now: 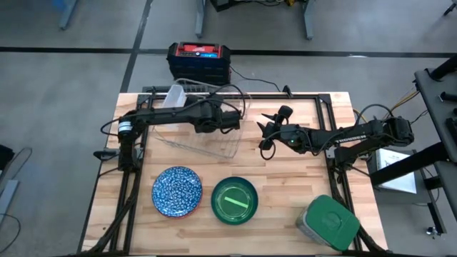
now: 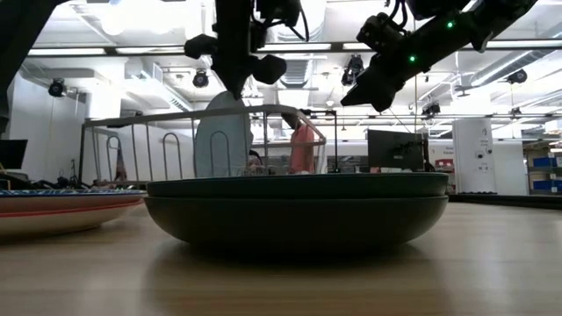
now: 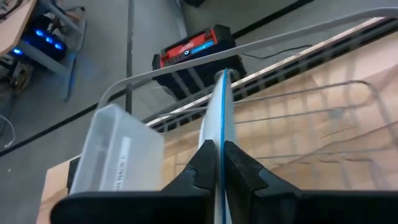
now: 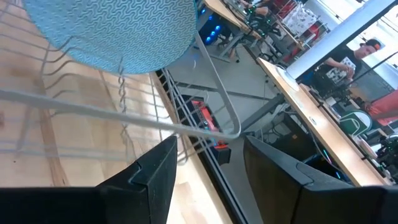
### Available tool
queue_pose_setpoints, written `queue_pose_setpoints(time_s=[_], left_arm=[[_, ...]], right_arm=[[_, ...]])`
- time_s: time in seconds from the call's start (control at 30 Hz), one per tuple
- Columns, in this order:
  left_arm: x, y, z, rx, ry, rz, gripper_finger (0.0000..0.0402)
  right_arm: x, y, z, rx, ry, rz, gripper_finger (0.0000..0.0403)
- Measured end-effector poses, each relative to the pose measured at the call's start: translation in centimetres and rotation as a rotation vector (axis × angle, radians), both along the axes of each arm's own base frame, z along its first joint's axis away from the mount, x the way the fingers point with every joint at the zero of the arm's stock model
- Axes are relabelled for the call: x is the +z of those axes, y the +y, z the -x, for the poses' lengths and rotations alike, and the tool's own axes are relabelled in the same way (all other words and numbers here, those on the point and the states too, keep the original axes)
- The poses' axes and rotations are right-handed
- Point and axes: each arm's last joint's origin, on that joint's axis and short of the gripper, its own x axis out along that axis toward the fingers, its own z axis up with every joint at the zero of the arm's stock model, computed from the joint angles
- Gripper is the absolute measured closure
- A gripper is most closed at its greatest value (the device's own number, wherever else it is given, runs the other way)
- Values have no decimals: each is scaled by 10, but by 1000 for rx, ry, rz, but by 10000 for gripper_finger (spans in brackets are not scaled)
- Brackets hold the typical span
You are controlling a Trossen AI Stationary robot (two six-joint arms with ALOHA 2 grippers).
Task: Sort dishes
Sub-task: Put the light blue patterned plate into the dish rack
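Observation:
A light blue plate (image 3: 217,106) stands on edge inside the wire rack (image 1: 203,118), and my left gripper (image 3: 219,148) is shut on its rim from above. The low view shows the plate (image 2: 221,136) upright under that gripper (image 2: 234,86); the bowl in front hides its lower edge. To the rack's right my right gripper (image 1: 265,134) hangs open above the table, facing the plate's patterned face (image 4: 112,31). A blue patterned plate (image 1: 176,191) and a dark green bowl (image 1: 234,200) rest flat near the front edge. My left gripper pinches the light blue plate's upper rim (image 3: 219,127) between its two fingers, one on each face. The fingers slant down from above. The plate stands upright on edge within the rack; whether its lower edge rests on the rack wires is hidden.
A clear plastic box (image 1: 173,96) hangs at the rack's far left side. A grey container with a green lid (image 1: 328,223) sits at the near right corner. Bare wood lies between the rack and the front dishes. People work at desks beyond the table (image 4: 348,56).

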Motion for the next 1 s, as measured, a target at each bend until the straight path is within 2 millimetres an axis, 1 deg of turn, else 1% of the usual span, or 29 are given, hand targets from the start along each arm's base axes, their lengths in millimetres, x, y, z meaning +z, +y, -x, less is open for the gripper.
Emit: queue_pose_setpoints(time_s=[0.43, 0.67, 0.73, 0.8, 0.87, 0.93, 1.0], left_arm=[[-3, 5, 11, 58, 60, 11, 399], [-3, 9, 14, 94, 46, 36, 399], [-2, 12, 14, 100, 39, 37, 399], [-2, 14, 15, 104, 38, 37, 399], [-2, 15, 15, 106, 38, 36, 399], [-2, 15, 15, 107, 36, 36, 399], [-2, 15, 15, 110, 33, 37, 399]], right_arm=[[0, 0, 0, 0, 1, 0, 231], [0, 0, 0, 16, -10, -18, 235], [-1, 3, -3, 132, -43, -105, 237], [1, 7, -7, 360, -108, -261, 242], [7, 13, -15, 560, -195, -396, 251], [11, 16, -22, 644, -236, -459, 265], [11, 19, -29, 658, -227, -476, 283]])
